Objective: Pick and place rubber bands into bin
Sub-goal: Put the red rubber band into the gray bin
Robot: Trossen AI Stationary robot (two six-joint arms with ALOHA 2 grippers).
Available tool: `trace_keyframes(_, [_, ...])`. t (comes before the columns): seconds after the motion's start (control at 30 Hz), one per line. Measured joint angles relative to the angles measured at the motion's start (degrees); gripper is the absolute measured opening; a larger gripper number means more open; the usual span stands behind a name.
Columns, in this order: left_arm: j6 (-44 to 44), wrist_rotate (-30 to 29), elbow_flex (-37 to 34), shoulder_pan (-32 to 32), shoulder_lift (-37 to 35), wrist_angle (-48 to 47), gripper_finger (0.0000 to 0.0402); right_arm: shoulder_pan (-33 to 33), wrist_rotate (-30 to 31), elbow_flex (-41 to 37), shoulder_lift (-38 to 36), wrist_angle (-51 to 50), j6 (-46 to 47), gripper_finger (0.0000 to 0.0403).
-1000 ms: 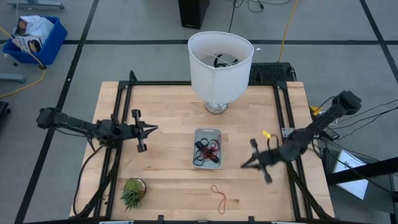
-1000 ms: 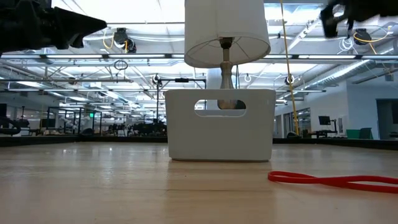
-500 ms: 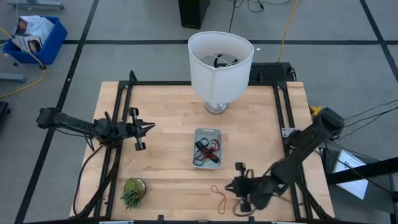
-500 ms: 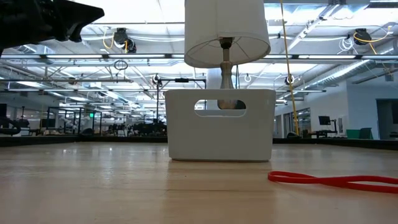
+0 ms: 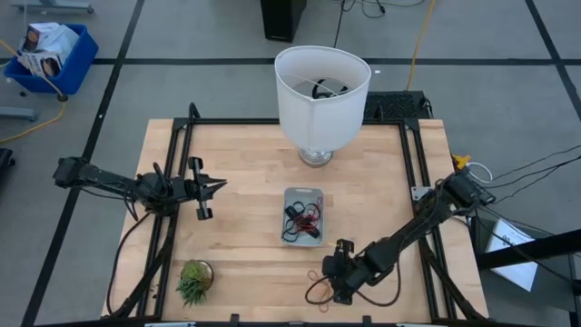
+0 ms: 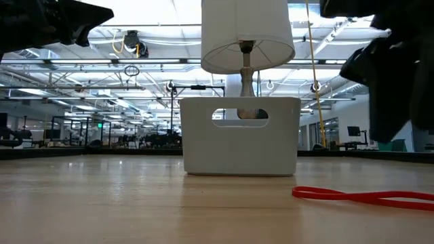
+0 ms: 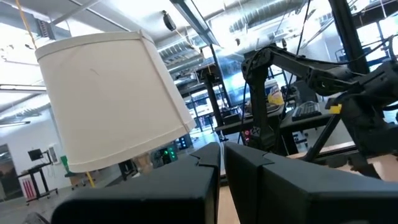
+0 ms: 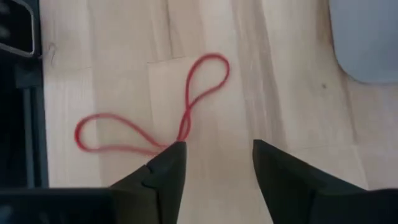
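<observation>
Right wrist view gives me the red rubber band point(image 8: 186, 121) twisted on bare wood short of the bin point(image 5: 303, 216), with my right gripper point(image 8: 214, 165) over it, fingers apart. My left gripper point(image 5: 211, 187) waits mid-left, fingers nearly together.

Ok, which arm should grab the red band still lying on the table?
Right. Its open pincer hovers directly over the red rubber band, near the bin. The left pincer waits, shut, across the table.
</observation>
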Motion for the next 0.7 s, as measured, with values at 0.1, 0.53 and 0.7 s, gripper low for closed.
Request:
trace_keyframes(0.1, [0.03, 0.0, 0.0, 0.0, 0.0, -0.22, 0.0031, -0.21, 0.06, 0.0, 0.42, 2.66, -0.19, 0.0182])
trace_keyframes(0.53, [-0.2, 0.0, 0.0, 0.02, 0.0, -0.46, 0.0031, 0.49, 0.24, -0.02, 1.16, 8.33, -1.09, 0.0183])
trace_keyframes(0.7, [-1.93, 0.0, 0.0, 0.02, 0.0, -0.92, 0.0031, 0.4, 0.24, -0.11, 5.68, 9.6, -1.05, 0.0183])
